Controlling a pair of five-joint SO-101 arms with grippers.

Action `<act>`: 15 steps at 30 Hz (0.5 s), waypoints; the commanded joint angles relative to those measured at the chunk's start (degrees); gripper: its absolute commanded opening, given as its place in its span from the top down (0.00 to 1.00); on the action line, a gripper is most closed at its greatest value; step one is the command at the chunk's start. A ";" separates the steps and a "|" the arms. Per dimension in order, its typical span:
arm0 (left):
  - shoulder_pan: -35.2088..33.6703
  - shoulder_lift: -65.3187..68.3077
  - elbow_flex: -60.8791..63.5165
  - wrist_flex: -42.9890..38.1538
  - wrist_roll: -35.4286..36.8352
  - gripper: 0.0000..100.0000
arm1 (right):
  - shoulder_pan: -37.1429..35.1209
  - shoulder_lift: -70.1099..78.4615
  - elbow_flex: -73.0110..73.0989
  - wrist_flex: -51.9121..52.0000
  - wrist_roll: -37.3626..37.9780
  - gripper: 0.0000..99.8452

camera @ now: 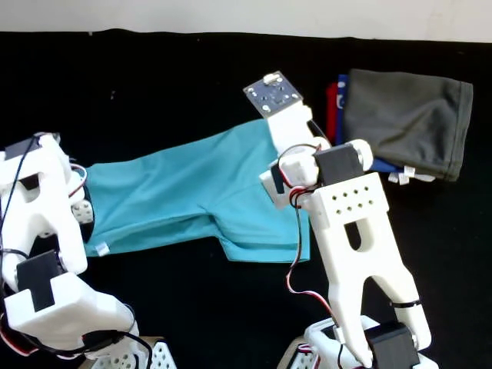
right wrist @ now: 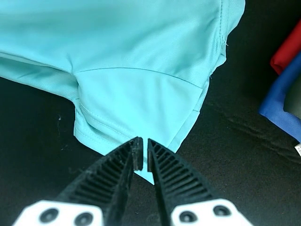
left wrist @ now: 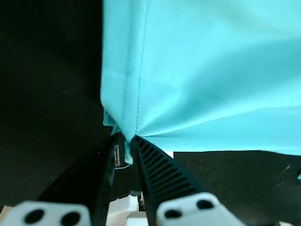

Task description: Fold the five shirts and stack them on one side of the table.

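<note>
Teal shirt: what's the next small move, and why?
Probably open the right gripper and lower it to grasp the shirt. The left gripper is shut on a hem corner of the teal shirt and the right gripper is shut on nothing, above a sleeve, while the cloth lies spread out on the black table. The folded stack sits off to one side.

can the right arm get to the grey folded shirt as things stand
Probably yes: the right gripper is empty, above the teal shirt. The grey shirt lies just beyond, with bare table between, so the way looks free.
</note>
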 commanded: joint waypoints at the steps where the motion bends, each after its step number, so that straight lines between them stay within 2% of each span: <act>1: -0.48 -0.31 0.40 -0.44 -0.70 0.99 | -0.66 -1.63 -0.40 -0.92 0.44 0.97; 6: -1.54 -0.84 -0.75 0.00 -0.70 0.97 | -1.89 -1.36 0.48 -2.51 0.18 0.97; 10: -2.24 -0.84 -6.02 7.12 -0.79 0.89 | -1.89 -0.13 3.47 -6.37 0.18 0.97; 15: -1.89 -0.84 -17.19 17.23 -0.62 0.88 | -1.80 4.00 6.90 -8.84 0.18 0.96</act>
